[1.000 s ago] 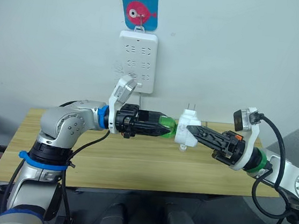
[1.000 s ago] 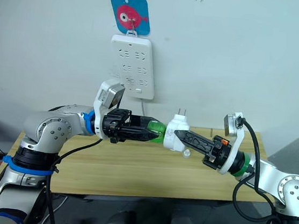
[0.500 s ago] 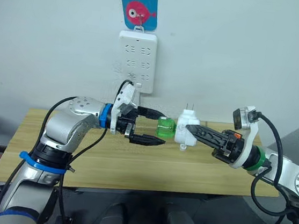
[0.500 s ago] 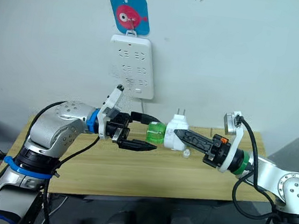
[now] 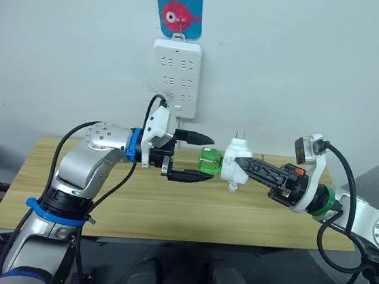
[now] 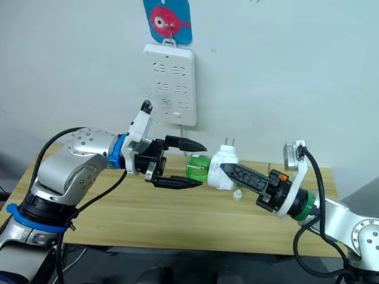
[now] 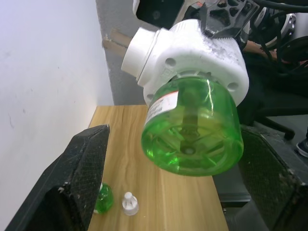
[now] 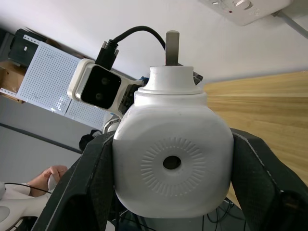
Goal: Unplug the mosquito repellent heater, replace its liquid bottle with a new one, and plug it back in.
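Above the table (image 5: 168, 208), between the two arms, the mosquito repellent heater (image 5: 237, 161) is clamped in the right pincer (image 5: 239, 164), prongs up, well clear of the wall power strip (image 5: 174, 77). A green liquid bottle (image 5: 209, 163) sticks out of the heater toward the left, seated in its socket. The left pincer (image 5: 203, 158) has its fingers apart, one above and one below the bottle, touching neither side as far as the left wrist view shows.

To do this step well, I judge the left pincer should close squarely on the bottle's body, centred, then twist about the bottle's own axis while the right arm holds the heater firm; a skewed grip would likely slip on the smooth plastic.

Both forearms reach inward, roughly level, pincers pointing at each other. A second small green bottle (image 7: 102, 200) and a white cap (image 7: 129, 203) lie on the table.
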Robot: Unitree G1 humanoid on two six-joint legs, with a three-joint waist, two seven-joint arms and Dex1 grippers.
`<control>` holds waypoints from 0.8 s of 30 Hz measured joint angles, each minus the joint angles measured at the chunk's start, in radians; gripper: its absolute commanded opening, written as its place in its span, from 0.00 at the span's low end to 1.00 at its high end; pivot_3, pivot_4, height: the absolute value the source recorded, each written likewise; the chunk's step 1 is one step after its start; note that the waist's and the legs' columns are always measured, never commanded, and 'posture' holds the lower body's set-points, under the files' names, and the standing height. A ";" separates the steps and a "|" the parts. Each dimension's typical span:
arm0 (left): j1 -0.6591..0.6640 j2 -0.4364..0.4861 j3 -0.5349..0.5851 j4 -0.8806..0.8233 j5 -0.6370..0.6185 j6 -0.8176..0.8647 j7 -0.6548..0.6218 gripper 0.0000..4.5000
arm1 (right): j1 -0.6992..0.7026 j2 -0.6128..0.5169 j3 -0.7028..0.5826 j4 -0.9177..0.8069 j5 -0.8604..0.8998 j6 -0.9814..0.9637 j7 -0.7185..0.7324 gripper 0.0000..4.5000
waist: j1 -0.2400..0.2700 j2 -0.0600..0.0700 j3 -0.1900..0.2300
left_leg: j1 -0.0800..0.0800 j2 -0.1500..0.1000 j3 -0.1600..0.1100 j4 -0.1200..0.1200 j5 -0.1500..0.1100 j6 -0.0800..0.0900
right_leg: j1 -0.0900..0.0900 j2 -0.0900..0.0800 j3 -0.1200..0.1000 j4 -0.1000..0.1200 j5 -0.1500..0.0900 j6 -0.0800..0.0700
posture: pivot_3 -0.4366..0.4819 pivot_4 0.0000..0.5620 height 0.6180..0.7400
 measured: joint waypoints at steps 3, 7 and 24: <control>-0.003 -0.001 -0.015 0.001 0.016 -0.023 -0.010 0.79 | 0.000 0.000 0.000 0.000 0.000 0.000 -0.001 0.66 | 0.000 0.000 0.000 | 0.000 0.000 0.000 0.000 0.000 0.000 | 0.000 0.000 0.000 0.000 0.000 0.000 | 0.27 0.27 0.86; -0.006 -0.015 -0.022 0.010 0.028 -0.041 -0.024 0.52 | 0.000 -0.001 -0.004 0.000 0.000 -0.006 -0.005 0.66 | 0.000 0.000 0.000 | 0.000 0.000 0.000 0.000 0.000 0.000 | 0.000 0.000 0.000 0.000 0.000 0.000 | 0.26 0.27 0.86; 0.005 -0.041 -0.028 0.021 0.063 -0.090 -0.023 0.51 | 0.002 -0.029 -0.006 0.000 0.002 -0.005 -0.004 0.66 | 0.000 0.000 0.000 | 0.000 0.000 0.000 0.000 0.000 0.000 | 0.000 0.000 0.000 0.000 0.000 0.000 | 0.27 0.28 0.86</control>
